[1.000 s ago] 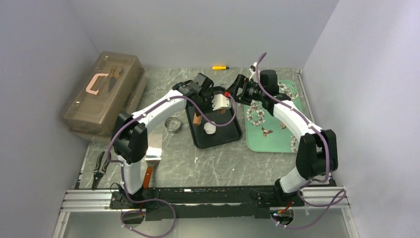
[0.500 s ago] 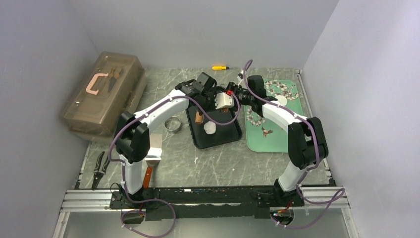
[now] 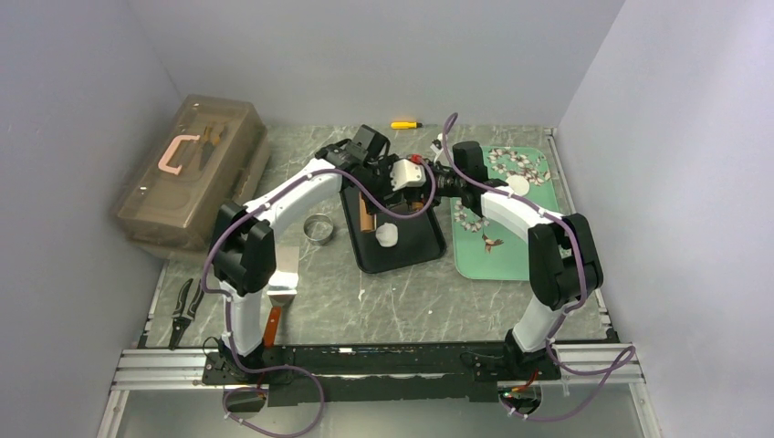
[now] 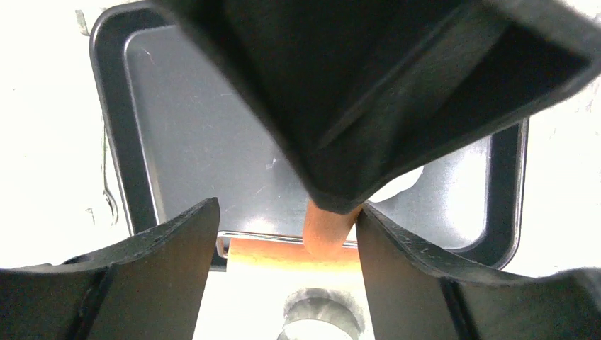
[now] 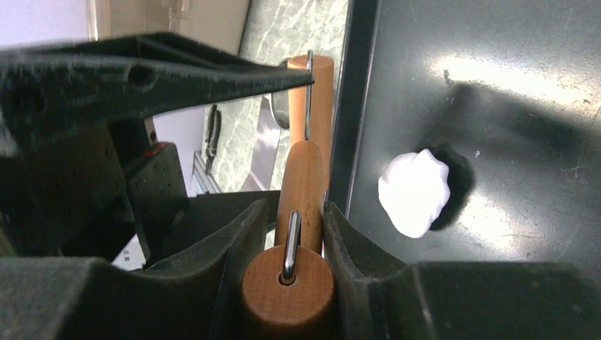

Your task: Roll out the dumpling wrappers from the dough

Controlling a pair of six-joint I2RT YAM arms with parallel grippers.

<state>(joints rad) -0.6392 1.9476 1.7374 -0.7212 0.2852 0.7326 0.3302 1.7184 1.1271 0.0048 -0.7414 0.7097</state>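
Observation:
The dough (image 3: 387, 236) is a small white lump lying on the black tray (image 3: 406, 258); in the right wrist view the dough (image 5: 414, 193) sits just right of my fingers. The brown wooden roller (image 3: 364, 217) with its metal wire is held up at the tray's left rim. My right gripper (image 3: 422, 181) is shut on the roller (image 5: 301, 191), with both fingers pressed to its sides. My left gripper (image 3: 394, 179) is open. Its fingers (image 4: 156, 273) stand wide on either side of the roller (image 4: 327, 228). One dumpling wrapper is in view, on the green tray.
A shiny metal ring cutter (image 3: 319, 227) stands left of the tray. A green patterned tray (image 3: 500, 257) lies to the right. A brown toolbox (image 3: 192, 169) sits far left, a yellow tool (image 3: 405, 124) at the back, pliers (image 3: 185, 310) and a scraper (image 3: 283, 274) near the left base.
My right gripper has moved left to the roller and shut on it. My left gripper, shut before, has opened and now stands wide around the roller.

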